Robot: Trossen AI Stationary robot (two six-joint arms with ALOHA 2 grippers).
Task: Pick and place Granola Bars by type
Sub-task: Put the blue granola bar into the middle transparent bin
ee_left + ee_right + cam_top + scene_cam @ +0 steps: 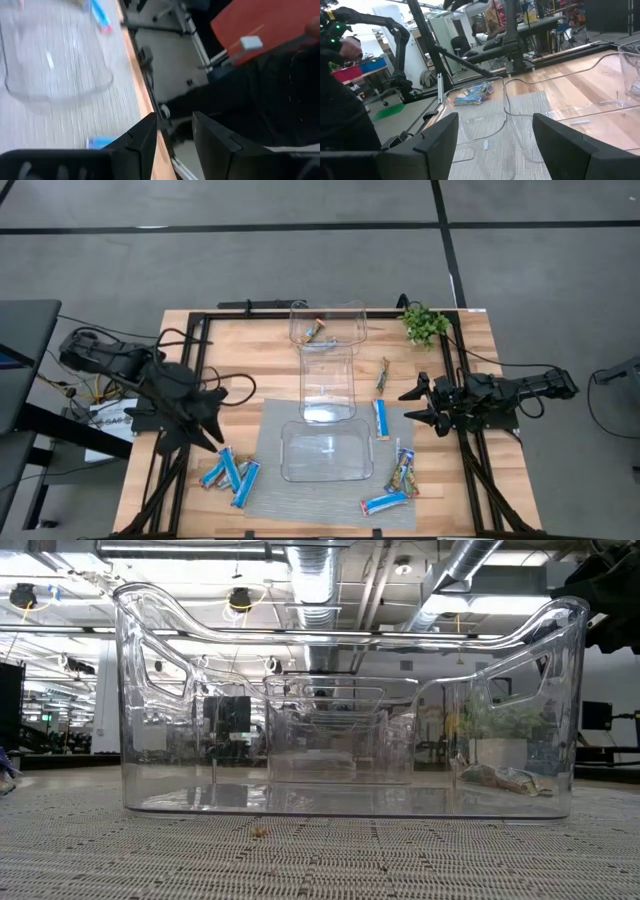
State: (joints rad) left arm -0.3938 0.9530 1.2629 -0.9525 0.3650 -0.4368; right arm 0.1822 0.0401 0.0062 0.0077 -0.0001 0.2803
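High view shows you light, slick-wrapped Granola Bars; pinch one across its width with the empty, parted left gripper.

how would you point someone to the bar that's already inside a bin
Find the plant at the table's far edge, then the clear bin beside it. The bar lies inside it, the only bar in any bin; the others lie on the table.

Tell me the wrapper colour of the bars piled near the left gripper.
Bright blue and white, clearest in the high view: the granola bars on the table's left.
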